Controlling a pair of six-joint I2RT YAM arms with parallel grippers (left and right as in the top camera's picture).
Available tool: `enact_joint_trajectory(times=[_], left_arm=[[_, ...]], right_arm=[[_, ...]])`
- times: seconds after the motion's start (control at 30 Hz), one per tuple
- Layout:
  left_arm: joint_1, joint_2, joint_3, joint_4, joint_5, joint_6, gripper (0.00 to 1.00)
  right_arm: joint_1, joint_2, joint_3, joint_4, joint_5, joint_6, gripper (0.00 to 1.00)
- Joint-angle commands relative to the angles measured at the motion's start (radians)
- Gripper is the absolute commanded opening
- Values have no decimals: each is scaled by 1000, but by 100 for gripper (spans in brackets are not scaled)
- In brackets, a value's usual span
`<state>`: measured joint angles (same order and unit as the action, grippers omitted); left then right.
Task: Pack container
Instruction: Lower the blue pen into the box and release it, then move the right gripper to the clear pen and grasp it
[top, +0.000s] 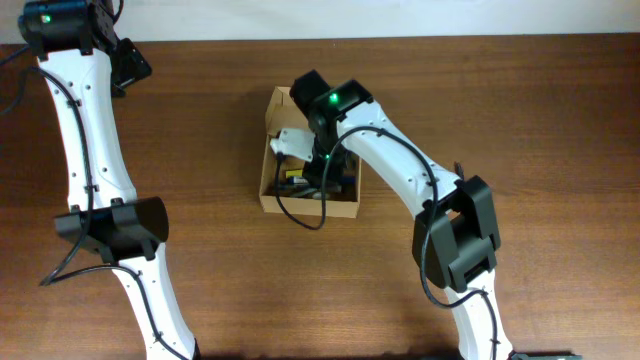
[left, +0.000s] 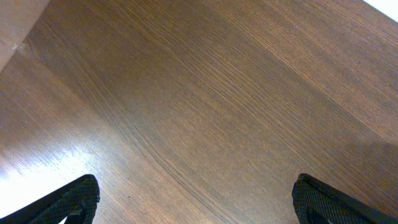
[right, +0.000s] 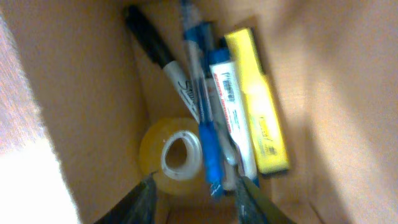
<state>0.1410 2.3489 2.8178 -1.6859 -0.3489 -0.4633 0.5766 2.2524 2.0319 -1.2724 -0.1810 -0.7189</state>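
The brown cardboard container (top: 268, 200) sits open at the table's middle, its flap (top: 281, 99) at the far side. In the right wrist view its wall (right: 81, 93) surrounds a black marker (right: 155, 46), a blue pen (right: 208, 137), a white marker (right: 230, 106), a yellow highlighter (right: 261, 118) and a yellowish tape roll (right: 171, 155). My right gripper (right: 196, 193) hangs over the container's inside (top: 325, 170), fingers apart, holding nothing. My left gripper (left: 196, 186) is wide open and empty over bare wood at the far left (top: 135, 65).
The wooden table (top: 520, 120) lies around the container. A pale wall edge (left: 18, 25) shows at the top left of the left wrist view. The right arm's elbow (top: 458, 235) is right of and nearer than the container.
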Motion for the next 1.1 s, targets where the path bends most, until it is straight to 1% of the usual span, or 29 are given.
enact_joint_trajectory(times=[0.0, 0.1, 0.2, 0.23, 0.33, 0.43, 0.5, 0.57, 0.67, 0.83, 0.9, 1.0, 1.07], left_arm=[[6, -19, -5, -1, -11, 9, 100], [6, -19, -5, -1, -11, 9, 100], [6, -19, -5, -1, -11, 9, 100], [6, -19, -5, -1, -11, 9, 100], [6, -19, -5, -1, -11, 9, 100], [6, -19, -5, -1, -11, 9, 100], [6, -19, -5, -1, -11, 9, 100], [6, -19, -5, -1, -11, 9, 100], [6, -19, -5, -1, -11, 9, 100], [6, -19, -5, -1, -11, 9, 100], [6, -19, -5, -1, -11, 9, 100], [6, -19, -5, -1, -11, 9, 100], [6, -19, -5, -1, -11, 9, 100]], right_arm=[[0, -112, 198, -91, 132, 190, 39], [-10, -155, 316, -138, 252, 293, 40], [-55, -222, 372, -138, 302, 365, 45], [-89, -257, 371, -142, 304, 383, 47], [-199, -312, 361, -161, 306, 431, 48], [-354, -341, 323, -165, 288, 475, 48], [-441, -340, 293, -175, 237, 474, 48], [-518, -332, 229, -185, 172, 473, 48], [-590, -320, 83, -177, 164, 471, 48], [-659, -315, -236, -32, 125, 469, 49], [-674, -315, -347, 28, 108, 469, 52], [-690, -315, -524, 131, 109, 469, 53], [-698, -315, -600, 180, 109, 470, 52]])
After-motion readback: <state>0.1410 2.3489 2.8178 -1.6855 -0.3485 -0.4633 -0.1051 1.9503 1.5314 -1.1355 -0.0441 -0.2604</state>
